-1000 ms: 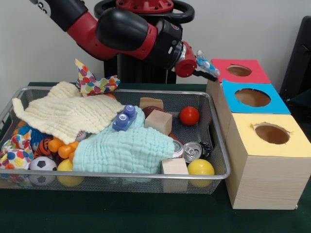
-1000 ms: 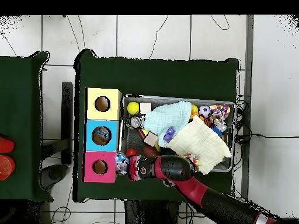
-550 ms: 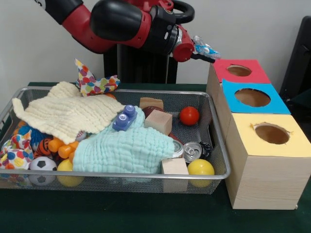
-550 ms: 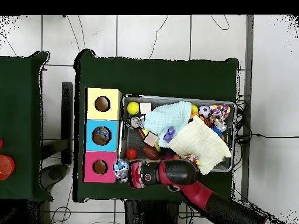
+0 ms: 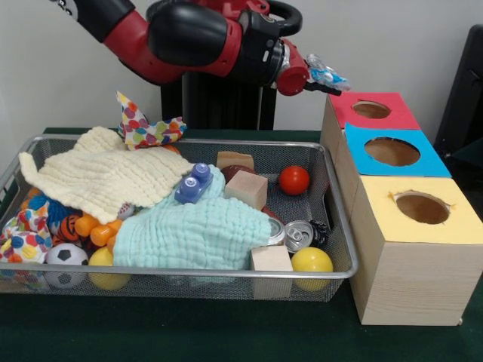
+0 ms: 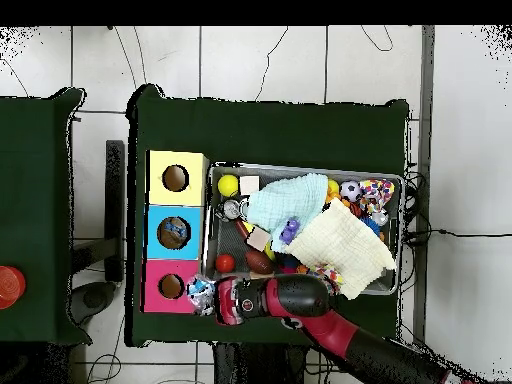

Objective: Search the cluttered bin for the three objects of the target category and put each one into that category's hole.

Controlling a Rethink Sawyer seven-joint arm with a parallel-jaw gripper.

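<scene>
One arm reaching sideways | gripper [image 5: 326, 78] pinching crinkled wrapper [image 5: 323, 72] | beside red box [image 5: 371, 111]

Crinkled blue-and-white wrapper [image 5: 324, 73] in the tool [image 5: 332, 81], beside red box's hole [image 5: 371, 110].

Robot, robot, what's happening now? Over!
Gripper shut on crinkly blue-white toy. Beside the red box's hole, not over it. Nothing in the way.
</scene>
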